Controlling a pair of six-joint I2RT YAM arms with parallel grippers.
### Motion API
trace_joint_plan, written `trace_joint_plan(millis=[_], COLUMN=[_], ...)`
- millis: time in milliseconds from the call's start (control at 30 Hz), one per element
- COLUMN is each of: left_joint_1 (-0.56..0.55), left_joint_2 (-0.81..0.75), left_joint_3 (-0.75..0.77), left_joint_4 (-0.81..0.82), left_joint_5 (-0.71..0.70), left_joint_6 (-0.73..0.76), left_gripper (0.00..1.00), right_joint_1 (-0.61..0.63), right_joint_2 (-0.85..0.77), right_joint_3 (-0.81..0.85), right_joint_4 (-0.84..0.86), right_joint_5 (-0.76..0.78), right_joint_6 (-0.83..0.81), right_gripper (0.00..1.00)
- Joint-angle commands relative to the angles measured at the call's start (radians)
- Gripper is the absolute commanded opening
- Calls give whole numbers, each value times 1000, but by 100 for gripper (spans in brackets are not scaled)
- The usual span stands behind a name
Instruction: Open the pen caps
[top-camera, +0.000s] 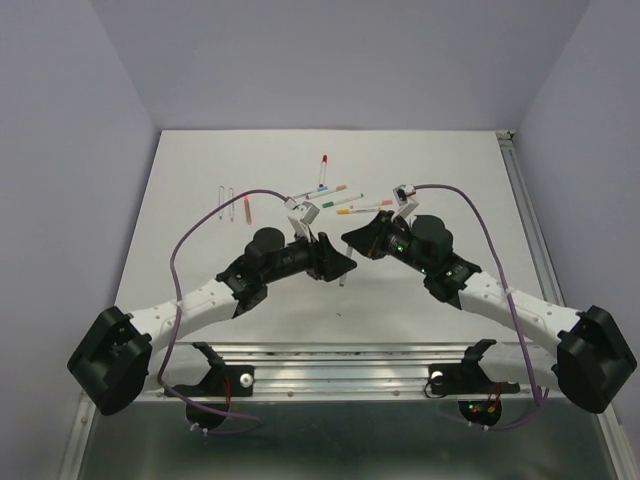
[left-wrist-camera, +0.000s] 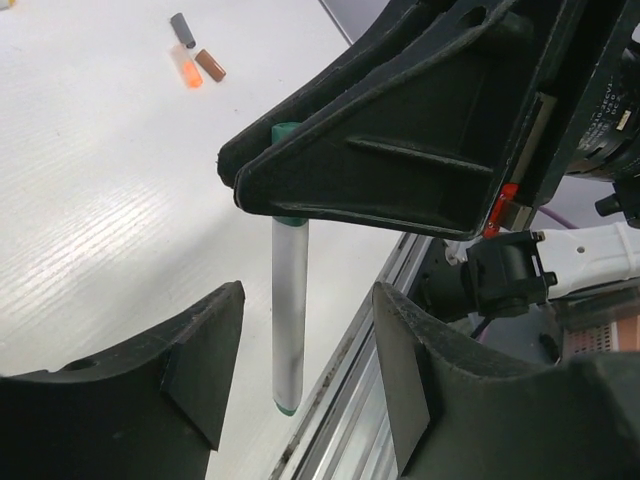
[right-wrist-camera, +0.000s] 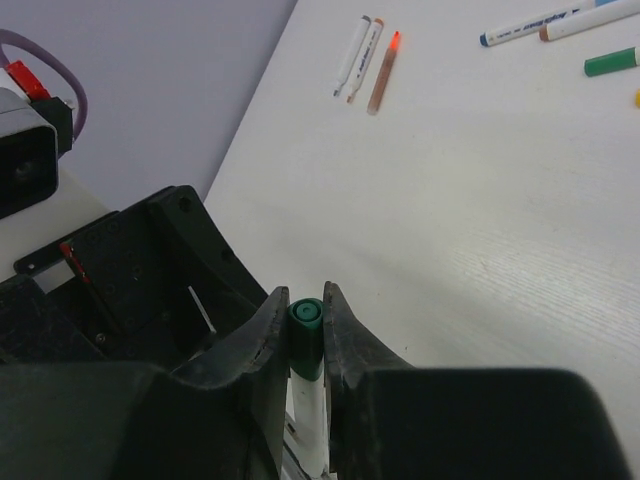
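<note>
A white pen with a green cap (right-wrist-camera: 305, 335) hangs upright over the near middle of the table. My right gripper (right-wrist-camera: 305, 300) is shut on that green cap (left-wrist-camera: 287, 133), with its fingers pressed against both sides. The white barrel (left-wrist-camera: 289, 300) runs down from the cap between the fingers of my left gripper (left-wrist-camera: 308, 300), which stands open with a gap on each side of the barrel. From above, the left gripper (top-camera: 335, 262) and the right gripper (top-camera: 352, 240) meet tip to tip, and the barrel (top-camera: 342, 280) shows just below them.
Several pens (top-camera: 340, 198) lie scattered at the back centre, and a red-capped one (top-camera: 324, 160) lies behind them. Two thin white pens (right-wrist-camera: 352, 55) lie at the far left, and short orange and brown pieces (left-wrist-camera: 198, 68) lie on the right. The metal rail (left-wrist-camera: 350, 400) runs along the near edge.
</note>
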Motion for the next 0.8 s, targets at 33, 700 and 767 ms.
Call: trace_joint_plan(millis=[33, 700, 767], left_joint_1=[-8, -139, -175], left_joint_2=[31, -105, -140], left_joint_3=[52, -144, -190], left_joint_4=[50, -2, -7], left_joint_5=[29, -16, -52], left_joint_6=[27, -51, -89], left_gripper=[65, 0, 0], right_joint_1=[12, -333, -384], right_joint_2=[8, 314, 365], right_joint_3=[64, 462, 533], right_joint_4=[26, -188, -226], right_joint_5=[-34, 341, 316], right_joint_6=[58, -92, -116], right_gripper=[1, 1, 1])
